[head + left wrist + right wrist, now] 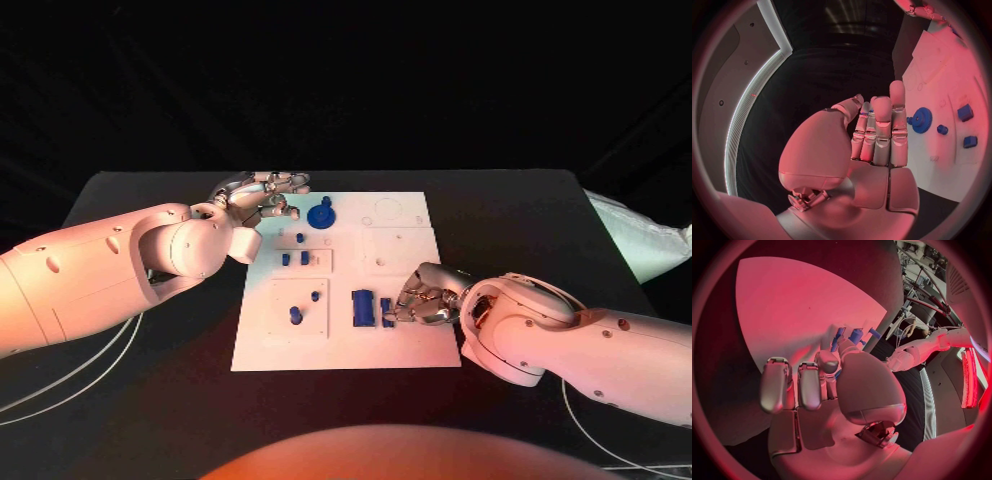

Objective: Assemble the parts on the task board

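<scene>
Nearest the robot, the right hand (421, 300) is raised over the near right part of the task board (404, 345), its fingers curled down beside a blue block (364, 308) and a narrower blue piece (387, 308) just right of it. In the right wrist view the fingers (786, 385) bend inward and a speck of blue shows by the thumb, but whether anything is pinched there I cannot tell. The pose suggests it is working on, or about to pick, one of those two pieces.

Left of them, in the near left recess, lie two small blue parts: a peg (296, 314) and a smaller stud (315, 296). Further back, in and just behind the middle left recess, are three more small blue pieces (294, 259), set close together.

Farthest is the blue gear (322, 214), seated near the far left corner of the board. The left hand (263, 198) hovers just left of it at the board's edge. In the left wrist view its fingers (881, 131) stand straight and together, thumb apart, grasping nothing; it looks parked out of the way or ready for the gear (921, 120).

Count: one board, one gear, one block, about six small pieces. The far right part of the board carries only bare outlines, so assembly looks far from finished.
</scene>
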Action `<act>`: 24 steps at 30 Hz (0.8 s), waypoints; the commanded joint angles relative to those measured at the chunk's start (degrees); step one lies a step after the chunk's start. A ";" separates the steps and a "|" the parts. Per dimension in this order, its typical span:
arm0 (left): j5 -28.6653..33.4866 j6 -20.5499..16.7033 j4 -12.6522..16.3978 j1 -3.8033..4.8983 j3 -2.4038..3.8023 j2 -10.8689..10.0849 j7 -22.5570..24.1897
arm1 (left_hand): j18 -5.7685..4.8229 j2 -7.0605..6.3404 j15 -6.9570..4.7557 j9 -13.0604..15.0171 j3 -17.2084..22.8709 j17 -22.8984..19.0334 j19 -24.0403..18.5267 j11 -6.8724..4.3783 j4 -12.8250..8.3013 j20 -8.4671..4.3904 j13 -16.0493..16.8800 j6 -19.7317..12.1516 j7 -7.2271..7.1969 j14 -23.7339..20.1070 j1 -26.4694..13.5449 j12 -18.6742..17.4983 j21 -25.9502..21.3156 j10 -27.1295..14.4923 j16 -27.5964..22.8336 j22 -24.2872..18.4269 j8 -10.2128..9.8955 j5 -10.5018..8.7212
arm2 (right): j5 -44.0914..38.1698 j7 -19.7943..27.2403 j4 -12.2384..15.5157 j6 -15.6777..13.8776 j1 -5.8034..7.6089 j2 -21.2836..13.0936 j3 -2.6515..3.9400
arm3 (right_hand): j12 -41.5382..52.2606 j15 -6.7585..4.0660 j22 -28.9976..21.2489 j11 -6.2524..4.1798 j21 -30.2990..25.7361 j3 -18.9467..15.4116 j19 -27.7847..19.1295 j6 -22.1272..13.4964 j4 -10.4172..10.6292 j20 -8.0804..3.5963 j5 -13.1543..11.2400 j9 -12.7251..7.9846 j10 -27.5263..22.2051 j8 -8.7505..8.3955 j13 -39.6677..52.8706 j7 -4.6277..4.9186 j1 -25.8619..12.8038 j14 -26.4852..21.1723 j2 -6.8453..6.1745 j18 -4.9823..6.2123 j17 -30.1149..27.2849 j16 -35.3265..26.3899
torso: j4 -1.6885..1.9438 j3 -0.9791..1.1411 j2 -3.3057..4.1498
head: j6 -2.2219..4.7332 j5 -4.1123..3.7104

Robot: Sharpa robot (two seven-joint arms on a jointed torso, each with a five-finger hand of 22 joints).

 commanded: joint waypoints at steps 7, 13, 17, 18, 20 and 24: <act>-0.31 1.09 -0.29 0.01 0.01 0.32 0.23 | 0.64 0.01 -0.08 -0.05 0.07 -0.06 -0.29 -0.01 -0.41 0.17 -0.08 -0.50 -0.01 -0.51 0.42 0.38 -0.27 -0.56 -0.21 -0.08 0.27 0.05 | 1.80 3.31 0.84 -1.96 -0.10 -1.14 0.01 | -0.35 -0.21 -0.34 0.08 -0.08 -2.75 -0.12 0.08 1.15 -0.04 0.67 -0.14 0.27 -0.51 -0.25 0.48 -1.36 3.14 -0.18 -0.29 -0.30 -0.11 | 0.04 0.00 -0.40 | 0.28 -0.06; 2.28 1.18 -0.93 -0.08 -0.18 0.56 0.37 | 0.61 -0.03 0.00 -0.04 -0.23 -0.70 -0.32 0.06 -0.21 0.23 -0.10 -0.54 0.04 -0.79 -0.07 0.62 -0.42 -0.65 -0.49 -0.18 0.38 -0.02 | 16.78 15.91 -1.01 -3.85 2.43 -2.48 0.34 | -2.69 0.54 -2.65 1.10 -1.42 -3.98 -1.29 -3.41 0.89 0.40 2.05 -0.83 -1.39 -2.58 -1.67 1.73 0.32 2.76 0.80 0.12 -1.80 -1.33 | -0.19 -0.17 -1.09 | 0.80 -0.40; 4.48 0.70 -1.81 -0.47 -0.24 1.00 1.08 | 0.56 -0.19 0.20 -0.03 -0.74 -4.17 -1.62 0.11 -0.07 0.42 -0.14 -0.59 0.04 -3.65 -0.62 1.09 -1.52 -0.86 -3.02 -0.75 0.63 0.00 | 25.02 23.86 -5.02 -3.92 4.87 -2.02 0.40 | -4.45 0.78 -4.01 1.40 -2.27 -2.64 -1.98 -4.57 -2.02 0.71 2.14 -1.05 -2.81 -3.27 -2.78 2.20 5.32 2.54 2.12 0.41 -2.64 -2.06 | -0.39 -0.49 -2.01 | 1.86 -0.43; 4.82 0.56 -2.19 -0.63 -0.24 1.18 1.40 | 0.56 -0.21 0.26 -0.02 -0.91 -4.54 -2.21 0.14 -0.05 0.49 -0.15 -0.59 0.04 -4.44 -0.72 1.25 -2.04 -0.93 -3.66 -1.04 0.72 0.01 | 27.03 25.77 -6.37 -4.05 5.48 -1.73 0.41 | -6.15 0.90 -5.39 1.57 -3.06 -2.39 -2.62 -4.82 -2.64 0.80 1.61 -1.10 -3.77 -3.44 -3.96 2.36 6.25 2.24 2.29 0.66 -3.80 -3.00 | -0.38 -0.53 -2.20 | 2.15 -0.55; 5.22 0.46 -2.89 -0.82 -0.25 1.51 2.05 | 0.59 -0.25 0.35 0.00 -1.28 -5.38 -3.42 0.13 -0.02 0.63 -0.18 -0.45 -0.05 -5.89 -0.90 1.56 -3.17 -1.00 -5.10 -1.72 0.98 0.00 | 30.91 29.10 -8.69 -4.26 6.35 -1.17 0.42 | -9.80 1.09 -8.32 1.75 -4.76 -2.16 -3.97 -5.31 -3.36 0.98 1.33 -1.23 -5.68 -3.75 -6.53 2.62 7.27 1.61 2.38 1.20 -6.13 -4.92 | -0.36 -0.66 -2.69 | 2.80 -0.73; 5.12 1.22 -4.39 -1.32 -0.25 2.00 5.43 | 0.72 0.52 0.51 0.10 -1.71 -8.75 -6.78 -0.35 0.07 0.86 -0.50 0.92 -0.84 -8.88 -0.90 1.83 -6.95 -0.76 -11.53 -4.31 1.96 0.03 | 43.36 37.56 -15.79 -4.27 7.94 1.19 0.43 | -25.84 2.18 -30.01 3.05 -19.24 -0.26 -14.57 -7.86 -5.25 1.94 0.79 -1.86 -14.82 -5.25 -18.29 4.07 10.23 -4.47 3.24 4.81 -23.70 -21.25 | -0.49 -0.96 -3.54 | 4.41 -0.84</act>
